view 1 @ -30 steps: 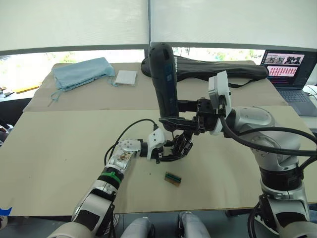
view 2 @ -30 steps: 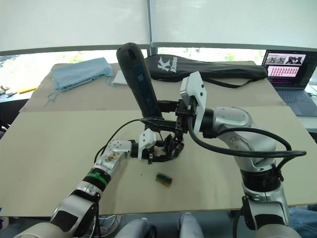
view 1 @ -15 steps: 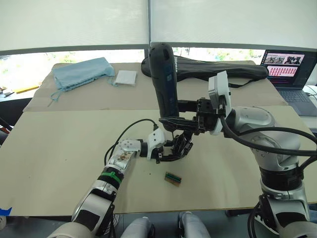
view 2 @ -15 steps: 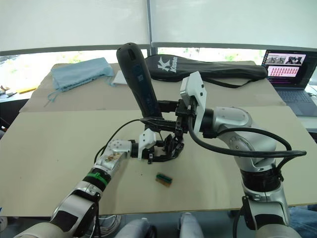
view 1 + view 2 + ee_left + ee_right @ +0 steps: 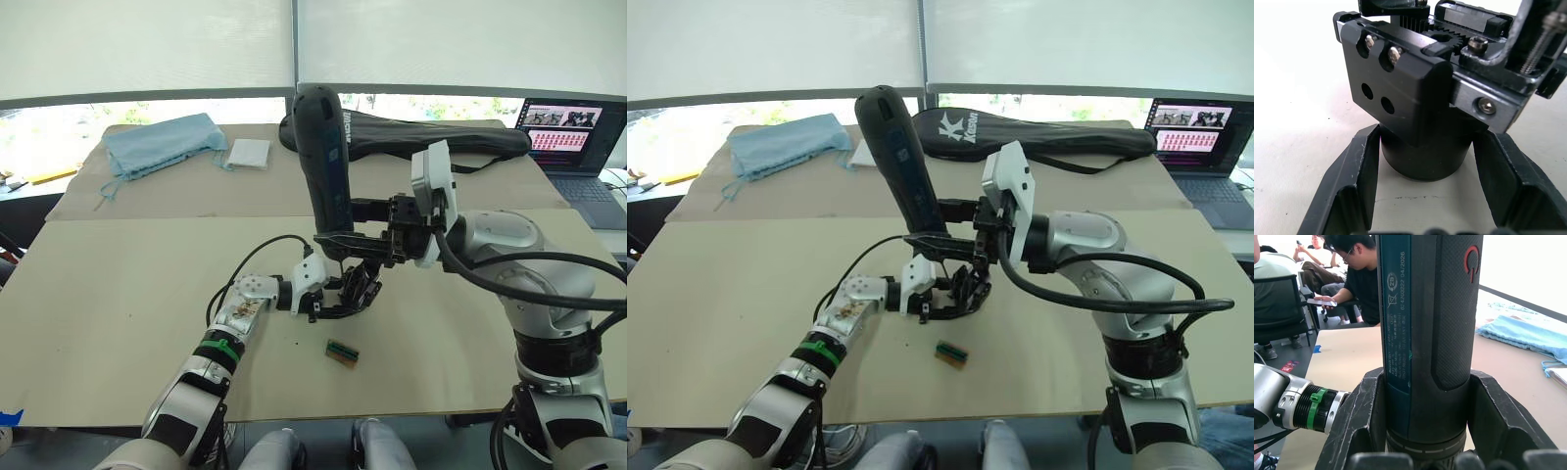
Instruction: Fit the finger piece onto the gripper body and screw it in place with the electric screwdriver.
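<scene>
Nothing has been moved since the earlier frames. At mid-table (near a small green-and-tan block (image 5: 342,352)) the gripper body (image 5: 358,291) is clamped by the left gripper (image 5: 1422,183). The electric screwdriver (image 5: 325,172) is gripped upright above it by the right gripper (image 5: 1425,428).

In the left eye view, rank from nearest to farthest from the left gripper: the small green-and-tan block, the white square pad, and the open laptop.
1. The small green-and-tan block, on the table just beside the left gripper, toward the robot.
2. The white square pad, far side of the table, beside the blue cloth.
3. The open laptop, far right corner.
</scene>
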You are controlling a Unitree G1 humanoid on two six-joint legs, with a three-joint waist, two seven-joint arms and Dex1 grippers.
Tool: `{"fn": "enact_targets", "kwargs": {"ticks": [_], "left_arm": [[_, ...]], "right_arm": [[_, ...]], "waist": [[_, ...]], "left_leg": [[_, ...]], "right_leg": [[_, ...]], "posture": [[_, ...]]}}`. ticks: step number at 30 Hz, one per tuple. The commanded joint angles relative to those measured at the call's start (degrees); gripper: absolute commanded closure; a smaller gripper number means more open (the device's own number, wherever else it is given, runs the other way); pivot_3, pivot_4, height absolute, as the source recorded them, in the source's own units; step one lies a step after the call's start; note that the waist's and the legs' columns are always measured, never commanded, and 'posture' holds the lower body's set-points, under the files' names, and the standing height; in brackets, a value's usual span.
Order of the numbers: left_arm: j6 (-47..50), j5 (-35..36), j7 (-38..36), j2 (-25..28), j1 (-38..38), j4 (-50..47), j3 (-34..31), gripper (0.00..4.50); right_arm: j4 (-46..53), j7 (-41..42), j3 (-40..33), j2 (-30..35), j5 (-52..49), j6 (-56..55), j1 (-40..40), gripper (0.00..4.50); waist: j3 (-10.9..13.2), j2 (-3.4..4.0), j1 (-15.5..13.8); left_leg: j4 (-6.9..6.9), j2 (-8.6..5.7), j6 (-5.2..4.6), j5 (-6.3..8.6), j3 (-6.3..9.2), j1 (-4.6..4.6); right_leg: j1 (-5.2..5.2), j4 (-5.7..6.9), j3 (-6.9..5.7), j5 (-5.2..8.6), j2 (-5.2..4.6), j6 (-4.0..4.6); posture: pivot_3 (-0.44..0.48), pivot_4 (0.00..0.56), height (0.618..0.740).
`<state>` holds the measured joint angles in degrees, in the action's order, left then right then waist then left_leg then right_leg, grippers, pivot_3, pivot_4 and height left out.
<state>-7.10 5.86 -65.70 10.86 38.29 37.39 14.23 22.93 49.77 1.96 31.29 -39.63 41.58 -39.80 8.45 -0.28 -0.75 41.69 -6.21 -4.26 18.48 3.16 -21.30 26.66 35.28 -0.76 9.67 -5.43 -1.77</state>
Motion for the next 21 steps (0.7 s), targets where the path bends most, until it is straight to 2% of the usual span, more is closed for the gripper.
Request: {"fn": "enact_targets", "kwargs": {"ticks": [1, 21], "left_arm": [[-0.52, 0.59, 0.04, -0.4, 1.51, -1.09, -0.79, 2.2], [-0.54, 0.55, 0.09, -0.61, 1.97, -0.52, -0.95, 2.2]], "right_arm": [[2.69, -0.09, -1.98, 0.25, -1.98, -0.74, -0.97, 2.62], [2.59, 0.55, -2.19, 1.17, -2.02, -0.79, -0.93, 2.62]], "waist": [[0.0, 0.0, 0.0], [0.0, 0.0, -0.04]], "left_leg": [[0.0, 0.0, 0.0, 0.0, 0.0, 0.0], [0.0, 0.0, 0.0, 0.0, 0.0, 0.0]], "right_leg": [[0.0, 0.0, 0.0, 0.0, 0.0, 0.0], [-0.01, -0.01, 0.0, 0.0, -0.01, 0.0]], "posture": [[0.0, 0.15, 0.736], [0.0, 0.15, 0.736]]}}
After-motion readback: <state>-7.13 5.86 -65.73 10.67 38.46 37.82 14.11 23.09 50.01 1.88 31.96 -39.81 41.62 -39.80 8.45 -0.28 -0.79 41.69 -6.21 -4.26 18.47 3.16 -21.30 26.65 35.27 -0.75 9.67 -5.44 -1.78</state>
